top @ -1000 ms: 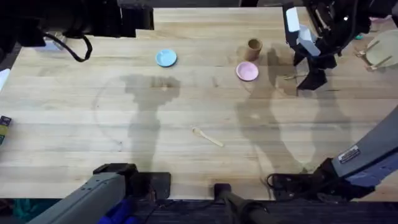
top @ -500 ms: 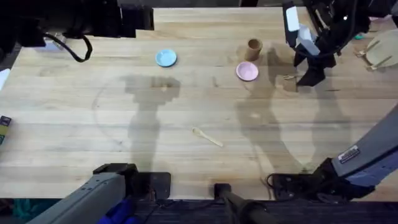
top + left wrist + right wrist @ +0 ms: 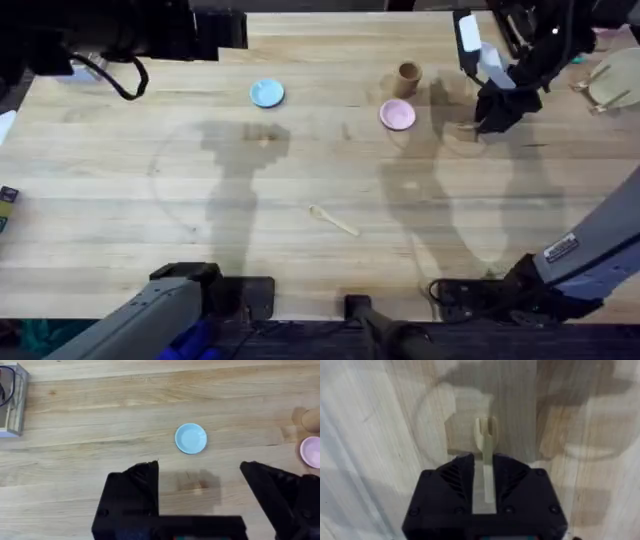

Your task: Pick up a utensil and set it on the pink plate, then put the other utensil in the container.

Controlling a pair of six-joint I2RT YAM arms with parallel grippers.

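The pale wooden fork (image 3: 484,445) lies at the far right of the table, its tines (image 3: 463,125) poking out toward the pink plate (image 3: 398,115). My right gripper (image 3: 484,462) is shut on the fork's handle, one black finger on each side, low over the wood (image 3: 488,120). The brown container (image 3: 408,74) stands just behind the pink plate. The wooden spoon (image 3: 333,220) lies alone near the table's middle front. My left gripper (image 3: 200,466) hangs open over the far left side, with the light blue plate (image 3: 191,438) beyond its fingers.
The light blue plate (image 3: 267,93) sits at the far middle-left. A larger cream plate (image 3: 618,78) with utensils lies at the far right edge. A clear box (image 3: 12,400) stands at the far left. Bare wood spreads between spoon and plates.
My right gripper has barely moved, closing in over the fork's handle. The fork, spoon, plates and left arm have stayed put.
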